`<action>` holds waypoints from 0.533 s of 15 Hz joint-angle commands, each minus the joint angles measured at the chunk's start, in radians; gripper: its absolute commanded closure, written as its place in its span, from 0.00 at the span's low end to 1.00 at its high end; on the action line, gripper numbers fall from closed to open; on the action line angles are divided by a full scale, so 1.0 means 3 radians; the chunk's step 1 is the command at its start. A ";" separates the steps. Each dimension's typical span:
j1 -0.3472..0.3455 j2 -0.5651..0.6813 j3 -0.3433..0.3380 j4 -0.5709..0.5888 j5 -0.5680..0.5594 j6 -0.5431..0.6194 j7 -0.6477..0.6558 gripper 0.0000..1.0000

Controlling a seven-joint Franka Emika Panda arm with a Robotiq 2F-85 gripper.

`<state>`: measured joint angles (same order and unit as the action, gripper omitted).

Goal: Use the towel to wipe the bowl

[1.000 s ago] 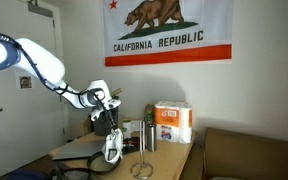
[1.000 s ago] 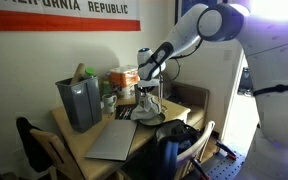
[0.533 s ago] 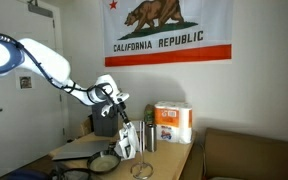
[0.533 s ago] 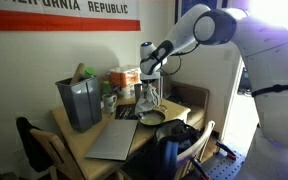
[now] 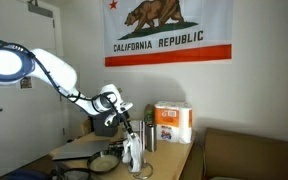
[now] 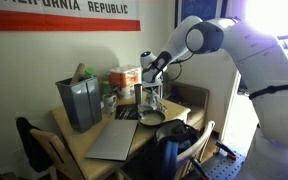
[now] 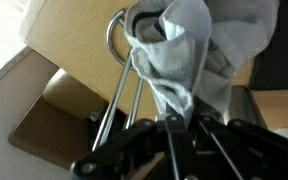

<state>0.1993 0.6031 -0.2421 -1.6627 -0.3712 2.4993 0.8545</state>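
The dark round shallow bowl (image 6: 151, 118) is set close to the near edge of the light wooden table (image 6: 192, 100), and a black backpack (image 6: 180, 135) is seen just past that edge. In an exterior view the same bowl (image 5: 105, 161) is found by the front edge of the table (image 5: 170, 154). A tall grey plastic bin (image 6: 81, 104) is placed at the far side, well apart from the bowl, and a closed silver laptop (image 6: 114, 140) is laid between them, near the bowl's rim. A wrapped pack of white paper towel rolls (image 5: 172, 122) is stood toward the back. Open air is left above the bowl.

The white jointed robot arm (image 5: 54, 72) is reached out over the table. The pale grey cloth towel (image 5: 133, 152) is held at its top by the jaws, which are slightly apart (whether they are opening or closing cannot be judged). The towel (image 6: 151, 97) is hung straight down, with its lower end beside the bowl; contact cannot be told. In the wrist view the bunched towel (image 7: 179, 50) is seen beside a thin metal wire loop (image 7: 115, 30).
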 commanded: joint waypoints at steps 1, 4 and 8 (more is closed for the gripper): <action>0.0066 0.0134 -0.0014 0.0057 -0.0009 -0.0106 0.0054 0.53; 0.0120 0.0127 -0.0028 0.0062 -0.0016 -0.0173 0.0024 0.31; 0.0104 -0.0057 0.0093 0.0057 0.0053 -0.0424 -0.0208 0.01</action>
<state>0.2320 0.6420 -0.2388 -1.6472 -0.3699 2.4561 0.8453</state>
